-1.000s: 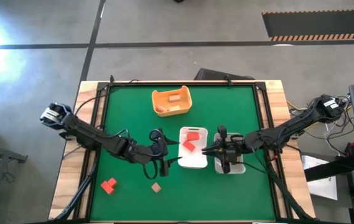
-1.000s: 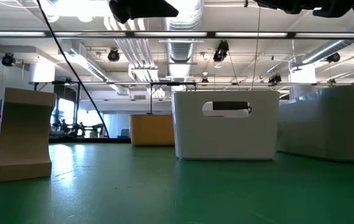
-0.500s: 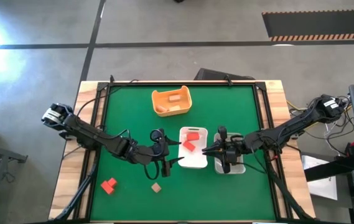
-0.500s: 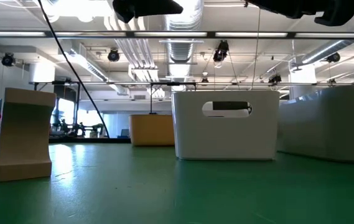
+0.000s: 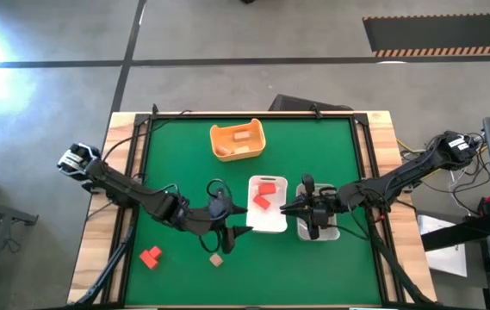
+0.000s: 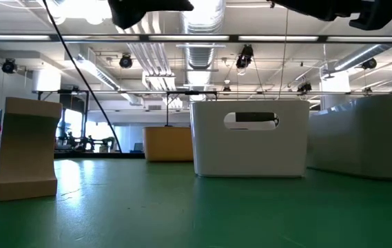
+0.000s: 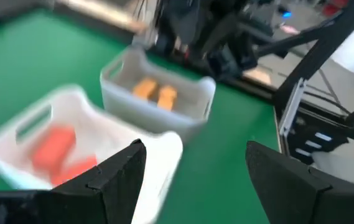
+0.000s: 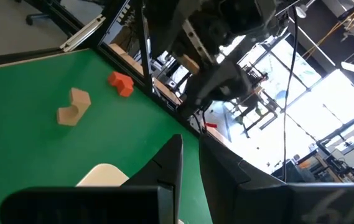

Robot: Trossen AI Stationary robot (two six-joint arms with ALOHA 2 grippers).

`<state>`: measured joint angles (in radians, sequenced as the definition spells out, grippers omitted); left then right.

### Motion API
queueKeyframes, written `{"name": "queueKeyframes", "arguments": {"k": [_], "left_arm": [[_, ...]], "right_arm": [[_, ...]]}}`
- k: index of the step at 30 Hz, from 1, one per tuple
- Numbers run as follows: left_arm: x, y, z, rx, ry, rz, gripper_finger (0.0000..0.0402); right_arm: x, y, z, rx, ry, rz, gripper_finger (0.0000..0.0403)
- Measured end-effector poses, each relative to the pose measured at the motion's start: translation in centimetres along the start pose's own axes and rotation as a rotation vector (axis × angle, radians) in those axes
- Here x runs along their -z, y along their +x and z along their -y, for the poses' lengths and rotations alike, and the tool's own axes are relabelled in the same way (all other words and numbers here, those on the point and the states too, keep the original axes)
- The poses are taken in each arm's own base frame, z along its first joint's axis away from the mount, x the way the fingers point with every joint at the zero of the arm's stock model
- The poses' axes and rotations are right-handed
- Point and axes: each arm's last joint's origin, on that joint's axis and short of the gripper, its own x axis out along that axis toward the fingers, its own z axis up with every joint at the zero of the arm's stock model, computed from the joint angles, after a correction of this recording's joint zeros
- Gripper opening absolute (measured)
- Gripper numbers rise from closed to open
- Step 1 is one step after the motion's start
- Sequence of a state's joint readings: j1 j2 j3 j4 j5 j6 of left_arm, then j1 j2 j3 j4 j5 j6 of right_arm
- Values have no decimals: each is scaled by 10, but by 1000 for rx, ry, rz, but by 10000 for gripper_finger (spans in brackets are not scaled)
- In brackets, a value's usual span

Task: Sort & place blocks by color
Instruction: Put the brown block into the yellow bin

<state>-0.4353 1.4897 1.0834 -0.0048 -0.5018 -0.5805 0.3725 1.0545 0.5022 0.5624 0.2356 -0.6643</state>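
Note:
Two red blocks lie in the white tray, and orange blocks lie in the clear tray to its right. Tan blocks sit in the yellow-orange tub at the far side. A red block and a tan block rest on the green mat near the front left. My left gripper hovers open just left of the white tray, with nothing between its fingers. My right gripper hangs shut above the gap between the two trays.
The low view shows the tan block standing close at left, with the white tray, the tub and the clear tray behind it. Bare green mat lies left of the trays and along the near edge.
My left gripper has rolled about its own long axis while staying beside the white tray's left edge, still open. The right gripper and all blocks have kept still.

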Motion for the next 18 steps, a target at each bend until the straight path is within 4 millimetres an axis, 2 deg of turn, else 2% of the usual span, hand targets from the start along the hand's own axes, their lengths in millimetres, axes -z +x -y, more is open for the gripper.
{"name": "queueKeyframes", "arguments": {"k": [5, 9, 13, 16, 18], "left_arm": [[6, -4, 10, -75, -158, -137, 258], [14, 6, 24, -86, -193, -261, 258], [22, 14, 36, -134, -107, -446, 258], [32, 18, 48, -142, 47, -600, 258], [46, 16, 54, -156, 163, -719, 258]], "right_arm": [[0, 0, 0, -3, 16, -4, 43], [0, -1, 0, -4, 30, -5, 43], [0, -1, 0, -3, 35, -4, 43], [0, -1, 0, -3, 36, -4, 43], [0, -1, 0, -3, 35, -4, 43]]}}
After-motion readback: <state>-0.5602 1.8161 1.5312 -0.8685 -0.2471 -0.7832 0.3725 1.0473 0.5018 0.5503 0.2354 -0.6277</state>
